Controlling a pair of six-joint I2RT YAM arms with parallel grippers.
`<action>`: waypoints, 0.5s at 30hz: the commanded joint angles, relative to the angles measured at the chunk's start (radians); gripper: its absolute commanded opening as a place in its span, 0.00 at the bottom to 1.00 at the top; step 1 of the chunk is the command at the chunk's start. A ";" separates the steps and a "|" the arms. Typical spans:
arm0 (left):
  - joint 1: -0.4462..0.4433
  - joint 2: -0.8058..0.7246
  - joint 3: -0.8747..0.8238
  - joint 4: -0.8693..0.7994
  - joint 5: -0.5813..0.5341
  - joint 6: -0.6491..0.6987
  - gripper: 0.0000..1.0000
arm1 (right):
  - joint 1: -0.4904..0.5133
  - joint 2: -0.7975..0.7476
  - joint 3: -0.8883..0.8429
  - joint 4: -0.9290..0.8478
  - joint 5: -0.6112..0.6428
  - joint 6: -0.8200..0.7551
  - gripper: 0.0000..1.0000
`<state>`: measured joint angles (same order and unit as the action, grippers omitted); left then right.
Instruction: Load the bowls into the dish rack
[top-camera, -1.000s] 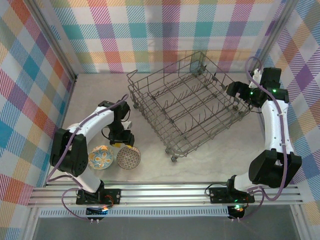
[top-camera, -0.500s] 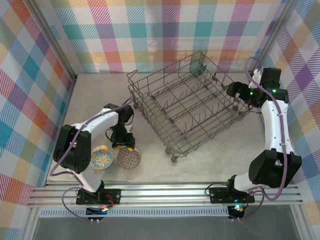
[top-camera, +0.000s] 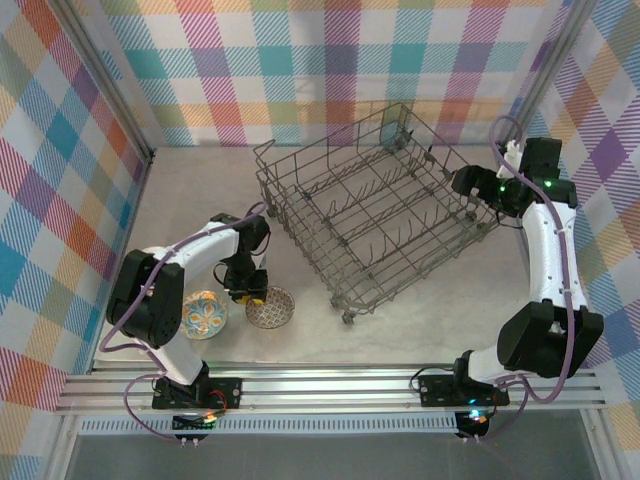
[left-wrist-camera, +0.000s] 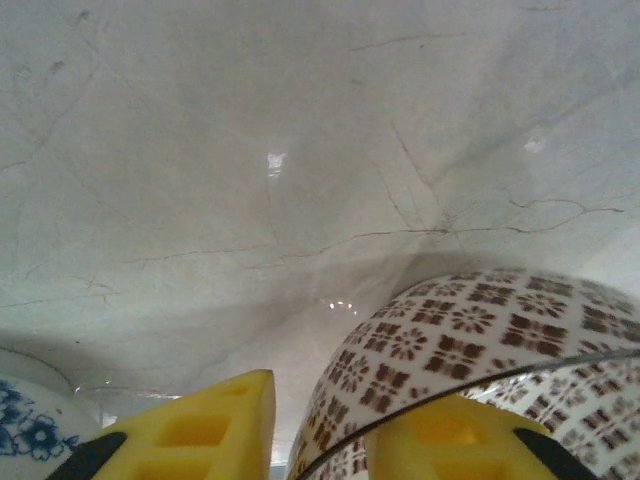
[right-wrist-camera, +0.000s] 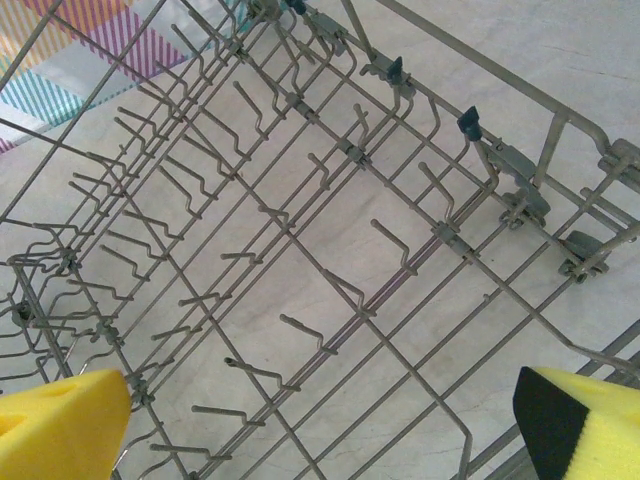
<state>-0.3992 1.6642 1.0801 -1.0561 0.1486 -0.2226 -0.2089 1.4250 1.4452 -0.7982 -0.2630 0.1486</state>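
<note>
Left pincer (top-camera: 254, 294) closing on brown bowl's rim, right pincer (top-camera: 465, 183) spread wide over rack (top-camera: 415, 264). Pickup step, likely. Next: lift clear, slot between tines.

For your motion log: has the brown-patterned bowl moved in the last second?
Yes: the brown-patterned bowl shifted right, away from the floral bowl.

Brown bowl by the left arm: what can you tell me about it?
The brown bowl is small, round, glazed ceramic, cream with brown flower-and-square print inside and out. Open side up, it is just right of a floral bowl. The left gripper's yellow fingers straddle its rim, one inside, one outside.
</note>
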 joint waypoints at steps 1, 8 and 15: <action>-0.009 -0.044 -0.020 0.033 0.002 -0.022 0.26 | 0.005 -0.035 -0.018 0.015 -0.010 0.001 0.99; -0.008 -0.072 -0.043 0.056 -0.008 -0.041 0.19 | 0.004 -0.054 -0.054 0.031 -0.008 0.004 0.99; -0.009 -0.114 -0.060 0.091 -0.008 -0.073 0.11 | 0.005 -0.055 -0.054 0.038 -0.022 0.017 0.99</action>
<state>-0.3992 1.5745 1.0344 -0.9932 0.1593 -0.2619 -0.2089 1.3960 1.3968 -0.7811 -0.2634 0.1520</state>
